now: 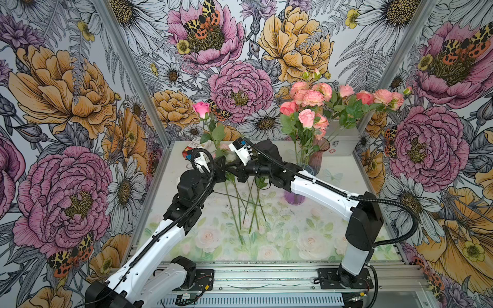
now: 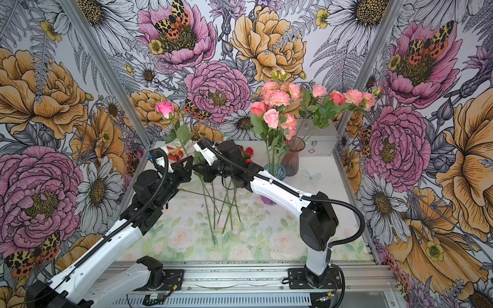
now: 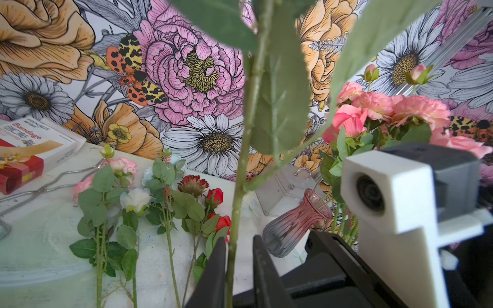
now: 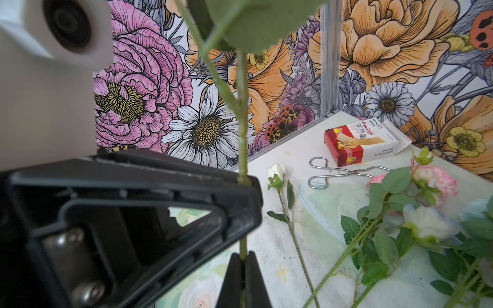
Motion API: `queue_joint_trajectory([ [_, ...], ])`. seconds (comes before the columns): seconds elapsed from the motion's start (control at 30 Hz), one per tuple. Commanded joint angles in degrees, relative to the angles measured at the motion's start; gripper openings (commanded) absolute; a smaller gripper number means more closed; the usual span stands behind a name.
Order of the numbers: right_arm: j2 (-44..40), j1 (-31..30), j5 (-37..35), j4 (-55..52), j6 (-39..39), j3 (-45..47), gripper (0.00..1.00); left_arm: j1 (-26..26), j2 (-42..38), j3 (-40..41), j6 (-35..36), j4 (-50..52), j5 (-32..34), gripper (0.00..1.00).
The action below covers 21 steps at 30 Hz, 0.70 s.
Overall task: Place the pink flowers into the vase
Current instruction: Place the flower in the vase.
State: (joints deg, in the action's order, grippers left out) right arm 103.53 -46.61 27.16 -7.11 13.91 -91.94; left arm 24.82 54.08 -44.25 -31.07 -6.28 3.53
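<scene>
a pink rose (image 1: 201,109) is held upright, well apart from the pink vase (image 1: 318,157). its stem (image 4: 242,133) is pinched by the right tool (image 4: 243,260), with the left tool (image 3: 238,242) parted narrowly around it. the top-heavy stem could be tipped or dropped should that single pinch slip.

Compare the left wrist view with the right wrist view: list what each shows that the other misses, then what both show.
Only the left wrist view: the pink glass vase, the standing pink bouquet, and red blooms. Only the right wrist view: a lone white rosebud. Both: the two end effectors, the green stem, the bandage box, the metal tongs.
</scene>
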Motion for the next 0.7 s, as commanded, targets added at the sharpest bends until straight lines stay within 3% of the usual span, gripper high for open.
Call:
queue_joint_trajectory([
  [0.0, -1.6, -0.6, -0.7, 0.0, -1.2, 1.0, 0.00, 0.2, -0.5, -1.4, -0.2, -0.7, -1.9, 0.32],
  [0.23, -2.6, 0.9, -2.1, -0.1, -1.9, 2.5, 0.00, -1.7, -3.1, -2.6, 0.2, 3.7, -1.2, 0.34],
  [0.47, -4.8, 5.7, -2.5, -1.2, -2.9, 3.7, 0.00, -8.3, -7.5, -2.2, -1.6, 7.9, -4.5, 0.35],
  [0.67, -9.2, 6.7, -5.9, -8.0, -7.9, 0.5, 0.00, -11.6, -8.9, -1.8, -2.9, 10.0, -5.9, 0.76],
])
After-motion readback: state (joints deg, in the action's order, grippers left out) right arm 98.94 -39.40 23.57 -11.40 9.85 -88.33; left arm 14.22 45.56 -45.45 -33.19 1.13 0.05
